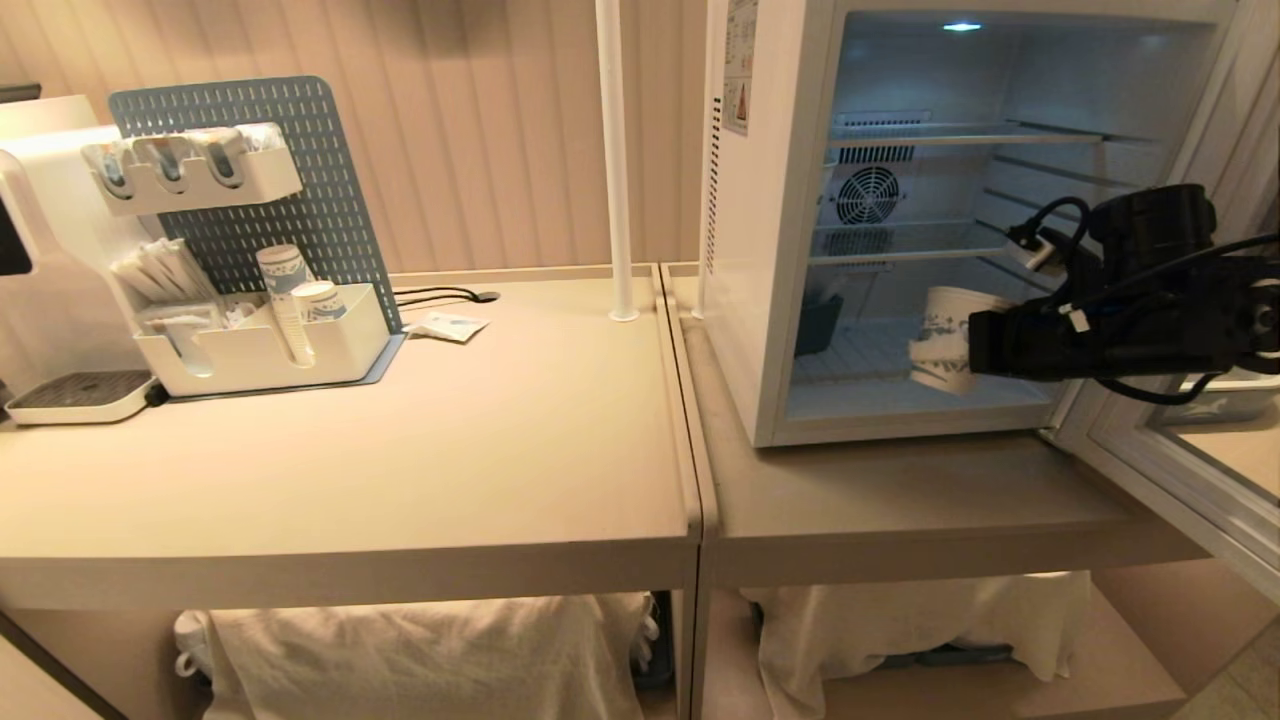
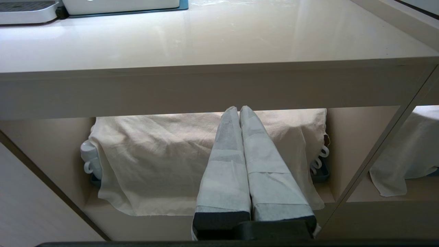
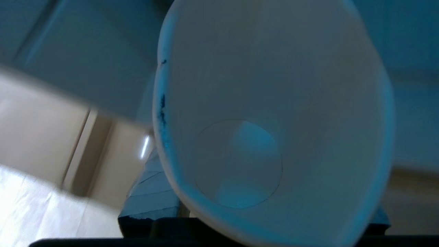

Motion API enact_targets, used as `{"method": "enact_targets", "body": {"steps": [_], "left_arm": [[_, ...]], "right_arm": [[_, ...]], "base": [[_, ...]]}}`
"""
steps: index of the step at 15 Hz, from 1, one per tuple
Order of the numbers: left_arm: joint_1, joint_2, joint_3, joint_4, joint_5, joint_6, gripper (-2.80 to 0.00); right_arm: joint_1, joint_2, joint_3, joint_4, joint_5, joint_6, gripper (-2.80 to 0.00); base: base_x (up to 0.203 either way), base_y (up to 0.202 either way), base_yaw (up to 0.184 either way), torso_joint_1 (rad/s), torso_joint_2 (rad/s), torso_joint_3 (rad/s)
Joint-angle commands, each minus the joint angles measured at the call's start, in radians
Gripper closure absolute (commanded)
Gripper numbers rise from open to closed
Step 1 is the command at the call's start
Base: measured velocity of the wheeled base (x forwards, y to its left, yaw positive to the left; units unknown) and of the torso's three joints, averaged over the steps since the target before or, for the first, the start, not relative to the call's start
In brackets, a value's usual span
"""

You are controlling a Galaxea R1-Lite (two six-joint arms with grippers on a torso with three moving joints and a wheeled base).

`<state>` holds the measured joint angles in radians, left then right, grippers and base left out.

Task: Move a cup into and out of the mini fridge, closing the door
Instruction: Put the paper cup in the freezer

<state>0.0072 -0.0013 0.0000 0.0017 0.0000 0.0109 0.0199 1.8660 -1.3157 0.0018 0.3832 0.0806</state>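
The mini fridge (image 1: 760,330) stands on the right-hand table (image 1: 900,510) with its door (image 1: 1170,470) swung wide open to the right, the glass pane angled toward the near right corner. Its white interior is lit, glass shelves and a round rear fan showing. The right gripper (image 1: 975,345) reaches in from the right at the level of the lowest compartment and pinches the cup (image 1: 945,340), which is tilted and held just inside the fridge opening, above the bottom floor and not resting on it. In the right wrist view the cup (image 3: 274,120) fills most of the picture, its empty inside and round base showing, a wrapped finger (image 3: 151,199) pressed along its outer wall.

The left gripper (image 2: 239,111) is parked low in front of the left table (image 1: 330,480), its wrapped fingers pressed together, pointing at a cloth-covered shelf beneath the tabletop
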Motion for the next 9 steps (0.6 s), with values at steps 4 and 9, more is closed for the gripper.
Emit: {"method": "enact_targets", "body": {"steps": [4,9], "left_arm": [[0.0,0.0,0.0,0.0,0.0,0.0,0.0],[0.0,0.0,0.0,0.0,0.0,0.0,0.0]], "right_arm": [[0.0,0.167,-0.026,-0.245,-0.006,-0.105,0.0],[0.006,0.213,-0.04,-0.325,-0.006,-0.139,0.0]], "base": [[0.0,0.0,0.0,0.0,0.0,0.0],[0.0,0.0,0.0,0.0,0.0,0.0]]}}
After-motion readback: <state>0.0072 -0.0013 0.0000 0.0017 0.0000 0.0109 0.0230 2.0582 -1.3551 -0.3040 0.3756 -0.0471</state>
